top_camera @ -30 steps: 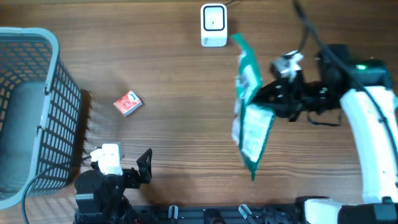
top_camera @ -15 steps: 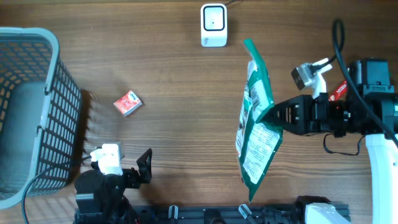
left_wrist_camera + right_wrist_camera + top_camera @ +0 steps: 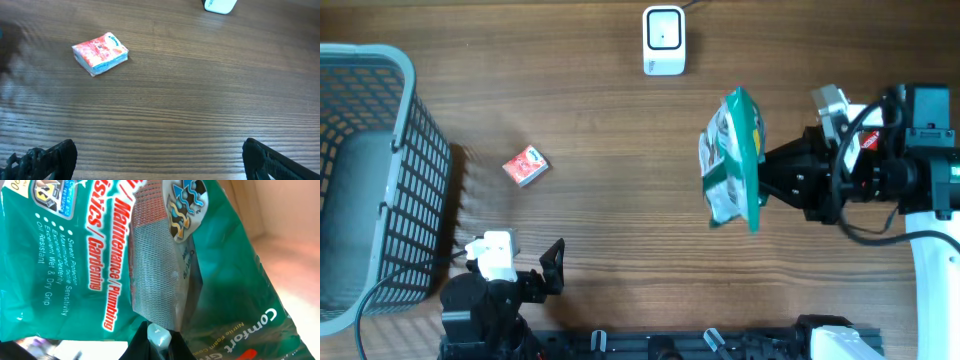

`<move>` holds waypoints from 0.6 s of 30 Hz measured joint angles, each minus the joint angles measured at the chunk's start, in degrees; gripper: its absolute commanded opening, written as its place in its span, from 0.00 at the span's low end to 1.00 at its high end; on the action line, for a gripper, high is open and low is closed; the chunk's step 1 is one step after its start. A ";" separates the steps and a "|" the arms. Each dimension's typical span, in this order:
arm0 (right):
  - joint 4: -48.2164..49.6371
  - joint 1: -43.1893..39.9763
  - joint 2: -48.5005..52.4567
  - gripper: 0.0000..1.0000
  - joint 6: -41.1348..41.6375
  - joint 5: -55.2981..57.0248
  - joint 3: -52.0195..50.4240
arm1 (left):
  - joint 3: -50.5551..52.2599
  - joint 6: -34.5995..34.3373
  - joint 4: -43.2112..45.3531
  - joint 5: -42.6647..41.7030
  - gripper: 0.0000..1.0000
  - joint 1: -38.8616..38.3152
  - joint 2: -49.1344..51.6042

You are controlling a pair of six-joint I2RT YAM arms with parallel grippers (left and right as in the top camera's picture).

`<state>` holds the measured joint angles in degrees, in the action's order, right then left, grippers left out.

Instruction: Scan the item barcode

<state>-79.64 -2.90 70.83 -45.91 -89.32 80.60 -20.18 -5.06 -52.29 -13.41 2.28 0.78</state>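
Your brown wooden table [image 3: 600, 250] carries a grey plastic mesh basket [image 3: 415, 180], off to the left of your left claw [image 3: 157, 162], which gapes wide and empty. Your right claw [image 3: 765, 180] is pinched tight on the green plastic glove packet [image 3: 735, 165]. The white box scanner [image 3: 663, 40] sits well apart from that claw, and the small red tissue pack [image 3: 525, 165] lies ahead of the left claw

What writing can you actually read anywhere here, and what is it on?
"Maintenance / Plumbing": green bag
"Gardening": same bag
"Oil Resistant": same bag
"Wet & Dry Grip": same bag
"Comfort G", cut off at the picture's edge: same bag
Red packet: print too blurred to read.
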 measured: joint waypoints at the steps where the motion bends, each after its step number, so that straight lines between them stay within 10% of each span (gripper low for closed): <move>1: 0.15 0.00 0.46 0.04 -2.21 0.00 0.00 | 0.00 0.00 0.00 0.00 1.00 0.00 0.02; 12: 1.05 0.00 3.34 0.04 -9.38 4.81 0.00 | 0.00 0.00 0.00 0.00 1.00 0.00 0.02; 18: 6.82 -2.89 3.54 0.04 42.53 9.49 -0.33 | 0.00 0.00 -0.04 0.00 1.00 0.00 0.00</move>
<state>-72.82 -5.78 74.37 -3.38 -79.83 80.27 -20.18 -5.06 -52.34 -13.41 2.28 0.78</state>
